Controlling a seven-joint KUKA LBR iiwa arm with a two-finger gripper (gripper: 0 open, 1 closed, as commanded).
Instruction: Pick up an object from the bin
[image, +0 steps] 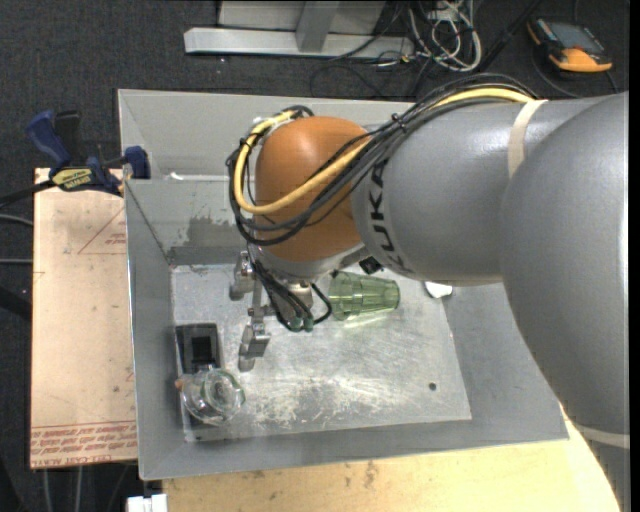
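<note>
My gripper (246, 320) hangs under the orange-covered wrist over the left middle of the bin floor. It is open, with nothing between its fingers. One fingertip (252, 350) points down close to the bare floor. A small black box-like thing (197, 347) lies just left of it. In front of that box, in the near left corner, sits a clear rounded glass-like thing (212, 392). A pale green see-through cup (365, 298) lies on its side to the right of the gripper, partly under the wrist.
A small white thing (437, 291) peeks out beside the arm at the right wall. The arm covers the back and right of the bin. Bare floor stretches across the near middle and right.
</note>
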